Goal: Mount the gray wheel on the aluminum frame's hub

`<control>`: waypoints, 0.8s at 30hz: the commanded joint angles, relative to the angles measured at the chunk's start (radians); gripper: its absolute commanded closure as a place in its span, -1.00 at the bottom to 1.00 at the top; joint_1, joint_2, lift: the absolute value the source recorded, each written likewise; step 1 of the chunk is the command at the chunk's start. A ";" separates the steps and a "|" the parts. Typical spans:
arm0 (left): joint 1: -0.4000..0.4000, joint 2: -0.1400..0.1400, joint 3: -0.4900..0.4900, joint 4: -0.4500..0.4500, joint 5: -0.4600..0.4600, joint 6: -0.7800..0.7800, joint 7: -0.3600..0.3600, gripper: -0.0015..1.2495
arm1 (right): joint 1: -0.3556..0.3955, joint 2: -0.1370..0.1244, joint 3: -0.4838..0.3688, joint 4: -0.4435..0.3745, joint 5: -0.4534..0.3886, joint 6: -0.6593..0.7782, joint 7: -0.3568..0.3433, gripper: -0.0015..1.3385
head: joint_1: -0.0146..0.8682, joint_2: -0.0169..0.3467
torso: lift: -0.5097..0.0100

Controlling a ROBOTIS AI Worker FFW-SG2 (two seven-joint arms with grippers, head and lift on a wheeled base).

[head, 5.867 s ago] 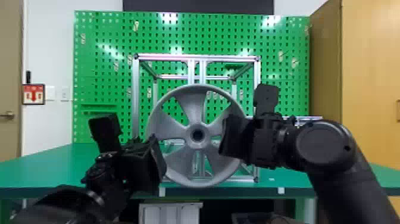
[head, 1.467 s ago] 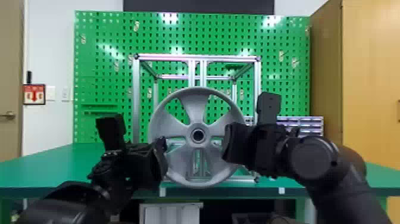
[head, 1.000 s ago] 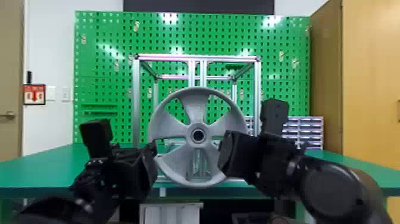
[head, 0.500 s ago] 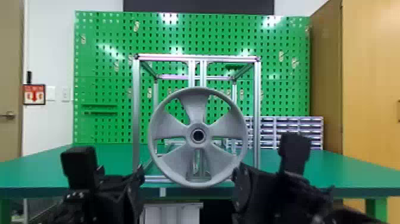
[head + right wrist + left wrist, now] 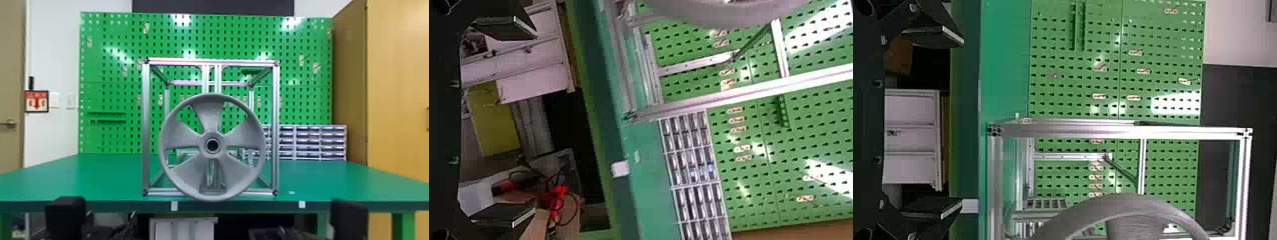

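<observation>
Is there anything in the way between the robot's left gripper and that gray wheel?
Nothing visible stands between the left gripper and the gray wheel. The wheel is on the robot's side of the aluminum frame, so the frame's bars don't block it.

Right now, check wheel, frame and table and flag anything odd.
Nothing looks askew: the gray wheel stands upright at the aluminum frame's front. Only a small white scrap on the table, right of the frame, looks stray.
</observation>
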State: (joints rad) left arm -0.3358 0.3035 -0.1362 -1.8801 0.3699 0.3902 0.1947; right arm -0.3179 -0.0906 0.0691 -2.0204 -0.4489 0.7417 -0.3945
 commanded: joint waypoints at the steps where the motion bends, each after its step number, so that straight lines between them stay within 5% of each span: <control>1: 0.064 -0.001 0.017 -0.001 -0.057 -0.028 -0.004 -0.74 | 0.108 0.000 -0.017 0.000 0.073 -0.074 0.023 -0.87 | -0.98 -0.87 | -0.96; 17: 0.242 -0.044 0.096 0.067 -0.180 -0.200 -0.126 -0.74 | 0.298 0.011 -0.049 0.051 0.233 -0.268 0.141 -0.87 | -0.98 -0.87 | -0.96; 24: 0.281 -0.089 0.133 0.139 -0.197 -0.307 -0.159 -0.74 | 0.347 0.035 -0.066 0.132 0.260 -0.407 0.212 -0.86 | -0.98 -0.87 | -0.96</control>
State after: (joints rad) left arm -0.0775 0.2421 -0.0291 -1.7777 0.1846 0.1402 0.0418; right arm 0.0048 -0.0704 0.0103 -1.9378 -0.2042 0.4148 -0.2099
